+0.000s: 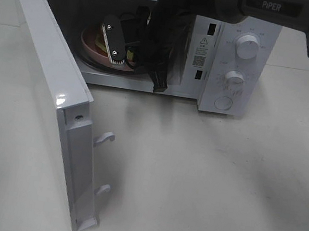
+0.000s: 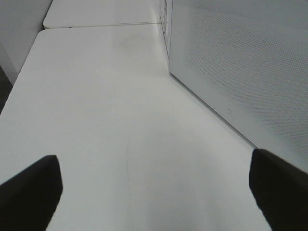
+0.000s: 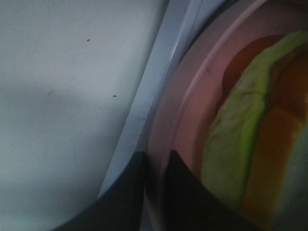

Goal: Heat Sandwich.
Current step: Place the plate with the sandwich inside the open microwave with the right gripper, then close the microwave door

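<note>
The sandwich (image 3: 236, 144), with pale green leafy filling, lies on a round pink plate (image 3: 192, 96). The plate sits inside the open microwave (image 1: 205, 94), on its glass turntable. My right gripper (image 3: 156, 192) reaches into the cavity and is shut on the plate's near rim, one finger on each side of it. In the exterior high view the right gripper (image 1: 120, 53) covers much of the plate (image 1: 89, 45) and the sandwich (image 1: 100, 40). My left gripper (image 2: 154, 192) is open and empty, low over the table, beside the microwave door (image 2: 240, 62).
The microwave door (image 1: 45, 61) swings out wide to the front left, with its latch hooks (image 1: 105, 138) sticking out. Two knobs (image 1: 248, 47) and a round button (image 1: 224, 102) are on the right panel. White table (image 1: 208, 184) lies in front.
</note>
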